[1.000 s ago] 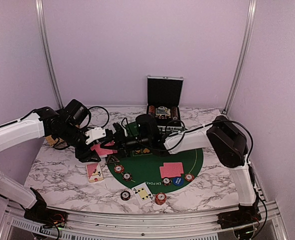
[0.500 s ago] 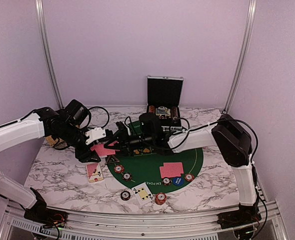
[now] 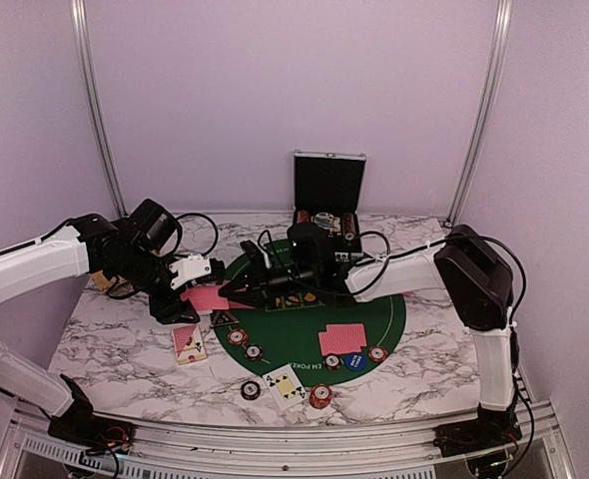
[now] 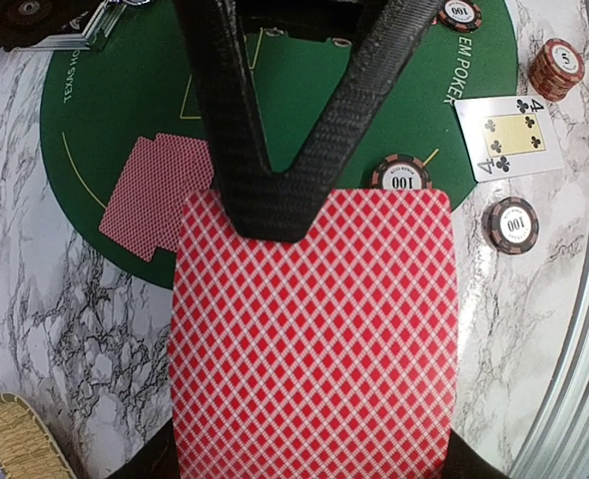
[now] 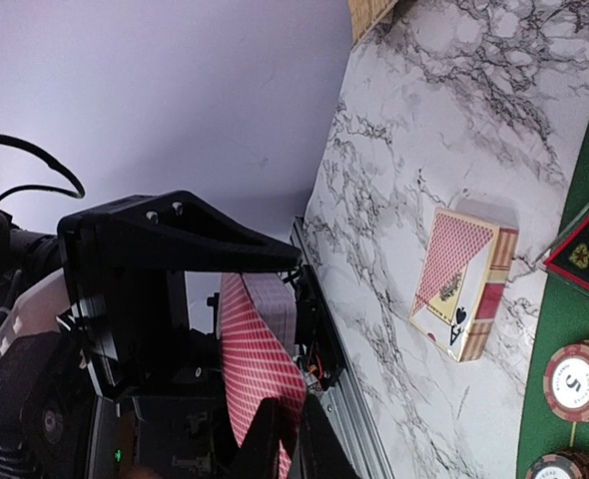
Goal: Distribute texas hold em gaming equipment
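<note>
My left gripper (image 3: 199, 292) is shut on a deck of red-backed cards (image 4: 314, 339), held above the marble at the left edge of the green mat (image 3: 379, 311). From the right, my right gripper (image 5: 290, 439) reaches across and is pinched shut on the top card's (image 5: 255, 369) far edge. Its black fingers (image 4: 225, 120) form a V over that card. On the mat lie face-down cards (image 3: 342, 339), a blue disc (image 3: 354, 361), a dark triangular token (image 3: 223, 318) and chips (image 3: 237, 337). A four of clubs (image 3: 286, 384) lies face up near the front.
A card box (image 3: 188, 342) lies on the marble at front left. More chips (image 3: 320, 396) stand by the front edge. An open chip case (image 3: 327, 195) stands at the back, and a straw basket (image 3: 103, 280) sits behind my left arm.
My right gripper's jaws have closed onto the top card's edge, and its wrist has shifted a little to the right. The left arm and the deck have stayed put.
</note>
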`<state>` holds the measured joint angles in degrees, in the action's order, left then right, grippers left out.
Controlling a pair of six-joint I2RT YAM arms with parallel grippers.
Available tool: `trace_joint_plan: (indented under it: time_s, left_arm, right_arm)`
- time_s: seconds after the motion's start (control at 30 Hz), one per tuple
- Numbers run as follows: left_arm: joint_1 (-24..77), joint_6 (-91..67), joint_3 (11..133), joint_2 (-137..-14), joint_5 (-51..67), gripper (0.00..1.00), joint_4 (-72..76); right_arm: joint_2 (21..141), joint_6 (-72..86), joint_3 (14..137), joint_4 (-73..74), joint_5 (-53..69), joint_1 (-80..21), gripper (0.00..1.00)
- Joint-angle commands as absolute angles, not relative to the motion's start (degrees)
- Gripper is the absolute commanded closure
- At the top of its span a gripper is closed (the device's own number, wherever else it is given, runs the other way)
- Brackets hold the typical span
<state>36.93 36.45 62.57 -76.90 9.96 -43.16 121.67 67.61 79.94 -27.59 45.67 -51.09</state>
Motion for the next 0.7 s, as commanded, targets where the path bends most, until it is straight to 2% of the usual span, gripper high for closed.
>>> trace_joint_plan:
  time_s: [0.0,0.17,0.27,0.33,0.4,0.47,0.57,0.67]
  left_arm:
    - [37.09,36.67,62.38,-76.85,9.4,1.0,-42.52]
    - [37.0,37.29,60.97,-76.36,8.58,1.0,-42.54]
    - [36.91,37.35,61.1,-76.29,8.83,1.0,-42.5]
    - [36.91,37.36,61.41,-76.43,9.02,1.0,-42.45]
    - [36.91,37.27,61.6,-76.66,9.18,1.0,-42.53]
    - [36.91,37.33,61.61,-76.71,9.26,1.0,-42.53]
    - [36.91,37.22,61.68,-76.52,9.3,1.0,-42.49]
    - [36.87,37.35,62.02,-76.76,9.23,1.0,-42.52]
  right_arm:
    - [118.15,68.63,77.55,-28.09,45.79,-49.55,0.95]
    - [115.77,69.85,74.52,-29.91,46.03,-47.77,1.0]
    - [115.49,72.81,72.93,-34.45,46.54,-47.46,0.99]
    - [116.03,73.67,72.84,-35.88,47.23,-47.61,0.85]
    - [116.0,73.77,72.11,-36.85,46.97,-47.67,0.62]
    - [115.57,73.71,71.27,-37.67,46.5,-47.75,0.47]
    - [116.03,71.94,72.56,-35.43,46.02,-48.6,0.4]
    - [118.35,71.92,75.31,-34.58,46.92,-50.29,0.38]
